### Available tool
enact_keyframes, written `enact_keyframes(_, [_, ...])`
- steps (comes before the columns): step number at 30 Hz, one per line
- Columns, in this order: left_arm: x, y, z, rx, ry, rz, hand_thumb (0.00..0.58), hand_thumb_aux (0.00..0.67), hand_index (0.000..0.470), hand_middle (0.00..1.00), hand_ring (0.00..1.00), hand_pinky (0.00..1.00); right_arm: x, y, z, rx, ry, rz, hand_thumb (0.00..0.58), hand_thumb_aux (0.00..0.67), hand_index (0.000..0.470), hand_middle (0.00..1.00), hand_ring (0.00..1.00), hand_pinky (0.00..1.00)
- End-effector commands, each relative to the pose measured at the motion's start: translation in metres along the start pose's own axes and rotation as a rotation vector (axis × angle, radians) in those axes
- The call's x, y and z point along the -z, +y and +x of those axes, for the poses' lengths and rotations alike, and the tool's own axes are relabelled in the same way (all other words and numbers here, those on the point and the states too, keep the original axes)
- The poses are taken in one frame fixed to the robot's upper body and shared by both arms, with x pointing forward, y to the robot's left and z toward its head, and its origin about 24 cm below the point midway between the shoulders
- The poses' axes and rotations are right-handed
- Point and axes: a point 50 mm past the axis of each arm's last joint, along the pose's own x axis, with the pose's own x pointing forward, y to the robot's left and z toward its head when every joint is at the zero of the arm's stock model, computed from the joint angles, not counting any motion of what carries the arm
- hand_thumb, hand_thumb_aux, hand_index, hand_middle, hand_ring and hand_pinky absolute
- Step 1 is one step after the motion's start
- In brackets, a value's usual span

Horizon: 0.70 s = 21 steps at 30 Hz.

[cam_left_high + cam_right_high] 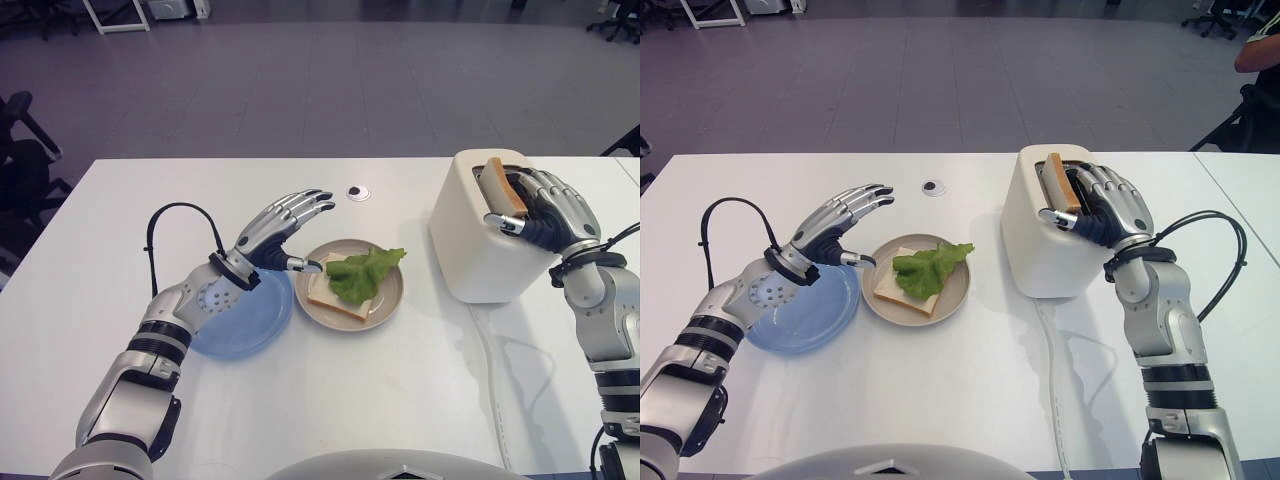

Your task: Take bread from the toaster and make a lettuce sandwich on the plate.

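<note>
The right hand (pixel 1108 208), open at the bread slice (pixel 1057 180) in the toaster (pixel 1035 255) at the right, should grip it and lift it straight up, then left. The left hand (pixel 835 228) hovers open and empty over the blue plate (pixel 810 322). Counted: 2 slices, 2 plates, 1 lettuce leaf (pixel 927 268), lying on the other slice (pixel 892 287) on the tan plate (pixel 952 297).

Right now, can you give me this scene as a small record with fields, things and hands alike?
Toaster: white, upright, on the robot's right
Toaster slice: sticking up out of the toaster
Right hand: open at the toaster slice
Tan plate: in the middle, holds one bread slice
Lettuce: lying on that bread slice
Blue plate: left of the tan plate
Left hand: open, empty, above the blue plate's rim
</note>
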Motion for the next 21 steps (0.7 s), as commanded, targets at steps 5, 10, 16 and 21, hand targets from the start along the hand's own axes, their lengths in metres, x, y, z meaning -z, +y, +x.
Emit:
enact_keyframes(5, [0.003,-0.002,-0.001,0.018,0.014,0.013,0.0,0.0,0.0,0.0,0.0,0.0,-0.001,0.016,-0.003,-0.07,-0.011,0.007,0.521,0.457,0.321,0.0,0.0,0.0])
enact_keyframes(10, [0.003,-0.002,-0.001,0.015,0.015,0.013,0.0,0.0,0.0,0.0,0.0,0.0,-0.007,-0.006,0.001,0.095,-0.042,0.046,0.58,0.67,0.47,0.0,0.0,0.0])
enact_keyframes(16, [0.004,-0.003,-0.001,0.011,0.016,0.011,0.0,0.0,0.0,0.0,0.0,0.0,-0.016,-0.032,0.004,0.297,-0.075,0.124,0.58,0.67,0.47,0.49,0.49,0.49])
enact_keyframes(21, [0.003,-0.001,0.0,-0.029,0.014,-0.022,0.0,0.0,0.0,0.0,0.0,0.0,-0.025,-0.053,0.003,0.466,-0.138,0.173,0.58,0.67,0.47,1.0,1.0,1.0])
